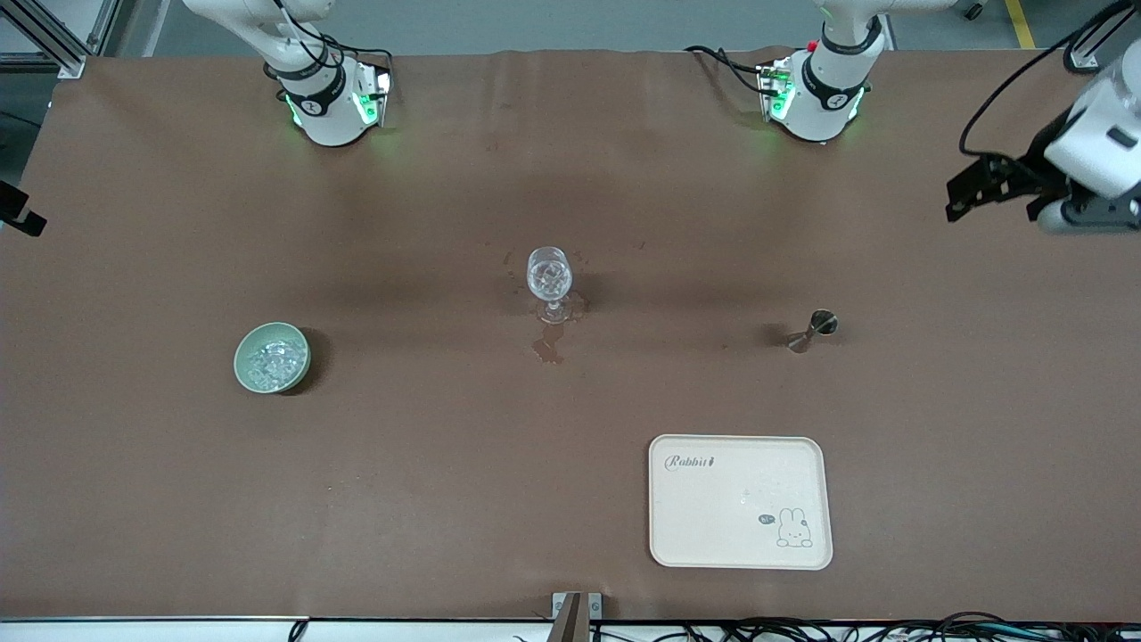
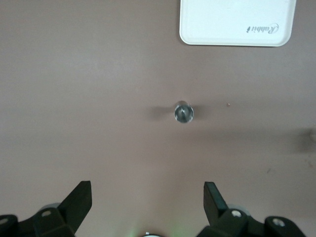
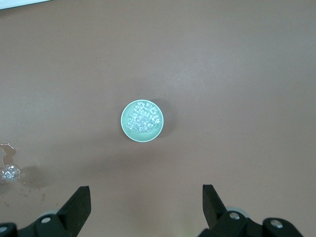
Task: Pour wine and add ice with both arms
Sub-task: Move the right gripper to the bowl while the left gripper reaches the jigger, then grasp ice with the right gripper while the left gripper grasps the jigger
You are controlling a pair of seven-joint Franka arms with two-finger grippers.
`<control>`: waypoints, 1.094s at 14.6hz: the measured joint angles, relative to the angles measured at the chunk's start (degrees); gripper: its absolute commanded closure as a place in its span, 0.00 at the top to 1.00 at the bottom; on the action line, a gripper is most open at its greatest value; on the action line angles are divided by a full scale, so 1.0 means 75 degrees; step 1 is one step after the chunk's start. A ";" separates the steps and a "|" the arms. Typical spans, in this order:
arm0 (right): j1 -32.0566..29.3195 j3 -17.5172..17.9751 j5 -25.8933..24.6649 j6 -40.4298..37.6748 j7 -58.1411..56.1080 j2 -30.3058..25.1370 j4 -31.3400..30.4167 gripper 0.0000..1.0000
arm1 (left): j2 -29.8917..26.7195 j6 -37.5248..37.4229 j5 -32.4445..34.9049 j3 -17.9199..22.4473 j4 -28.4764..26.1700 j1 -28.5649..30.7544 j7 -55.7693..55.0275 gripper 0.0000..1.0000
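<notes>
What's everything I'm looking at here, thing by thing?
Clear stemmed wine glass: one, colourless, mid-table, ice inside, wet patch at its foot.
Pale green bowl: one, toward the right arm's end.
Ice: many clear chunks in the bowl.
Small metal jigger: one, silver, toward the left arm's end.
Cream rabbit-print tray: one, nearest the front camera.
Brown table cover: one.
Left gripper: black, open, above the jigger.
Right gripper: black, open, above the bowl.

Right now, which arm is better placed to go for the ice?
Right. The right gripper hangs open above the pale green bowl holding the ice, at the right arm's end of the table. The left gripper is open over the metal jigger instead.
</notes>
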 measured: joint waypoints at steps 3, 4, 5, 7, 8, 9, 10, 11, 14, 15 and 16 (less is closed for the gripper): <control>0.0000 0.0009 0.0001 -0.0001 -0.0001 0.0157 -0.0033 1.00 | 0.0703 0.0643 -0.0052 -0.0002 0.0038 0.0361 -0.0084 1.00; 0.0000 0.0020 0.0004 0.0051 -0.0001 0.0273 -0.0066 1.00 | 0.0905 0.0889 -0.0157 0.0003 -0.0023 0.0557 -0.0084 1.00; 0.0004 0.0041 0.0006 0.0163 -0.0003 0.0412 -0.0111 1.00 | 0.1113 0.1092 -0.0329 0.0005 -0.0108 0.0769 -0.0084 1.00; 0.0057 0.0084 0.0010 0.0489 -0.0005 0.0764 -0.0245 1.00 | 0.1606 0.1273 -0.1255 0.0008 -0.0238 0.1281 -0.0086 1.00; 0.0099 0.0099 0.0011 0.0768 -0.0005 0.0960 -0.0370 1.00 | 0.1924 0.1308 -0.1858 0.0011 -0.0291 0.1563 -0.0083 1.00; 0.0156 0.0107 0.0011 0.1173 -0.0005 0.1134 -0.0588 1.00 | 0.2289 0.1348 -0.2251 0.0016 -0.0318 0.1802 -0.0067 1.00; 0.0220 0.0114 0.0011 0.1620 -0.0005 0.1270 -0.0884 1.00 | 0.2650 0.1406 -0.2461 0.0017 -0.0320 0.1960 -0.0060 0.99; 0.0281 0.0119 0.0011 0.2094 -0.0010 0.1358 -0.1231 1.00 | 0.2973 0.1476 -0.2586 0.0020 -0.0318 0.2054 -0.0131 0.91; 0.0372 0.0123 0.0011 0.3546 -0.0141 0.1510 -0.2462 1.00 | 0.3688 0.1501 -0.3210 0.0014 -0.0303 0.2349 -0.0850 0.77; 0.0369 0.0120 0.0011 0.3889 -0.0185 0.1582 -0.2770 1.00 | 0.3883 0.1494 -0.3400 0.0014 -0.0306 0.2442 -0.0989 0.71; 0.0370 0.0120 0.0011 0.4168 -0.0221 0.1680 -0.3042 1.00 | 0.4097 0.1488 -0.3708 0.0014 -0.0309 0.2521 -0.1203 0.66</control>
